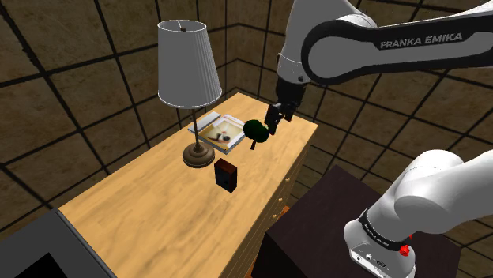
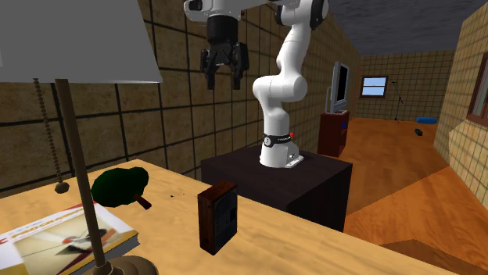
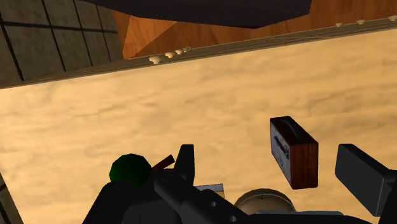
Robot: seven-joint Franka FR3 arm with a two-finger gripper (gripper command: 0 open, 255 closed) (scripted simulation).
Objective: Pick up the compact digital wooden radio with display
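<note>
Table [image 1: 158, 213]: a long top of pale wood is seen, with small drawer knobs along the side that faces the stand.
Arm [image 1: 355, 47]: it is raised from the stand and bent over the far half of the table, with the hand turned downward.
Stand [image 2: 313, 183]: a dark box is set close beside the table's knobbed side.
Lamp [image 1: 188, 63]: it is stood upright about midway along the table, with a pale shade on a thin stem and a round brown base; a bead chain is hung from under the shade.
Book [image 1: 221, 130]: it is laid flat on the table just behind the lamp base, with its pale cover turned up.
Tool [image 2: 223, 82]: it is held well above the table, over the part beyond the radio and near the green thing. The two black fingers are spread wide apart and nothing is gripped between them.
Radio [image 1: 227, 175]: a small box of dark red-brown wood is stood upright on the table, just beside the lamp base on the stand's side, apart from the book and the green thing. In the wrist view a pale grey front and a dark handle on top are shown, and no finger is touching it.
Green thing [image 1: 254, 130]: a small dark green ball on a short brown stem is laid on the table between the book and the knobbed edge.
</note>
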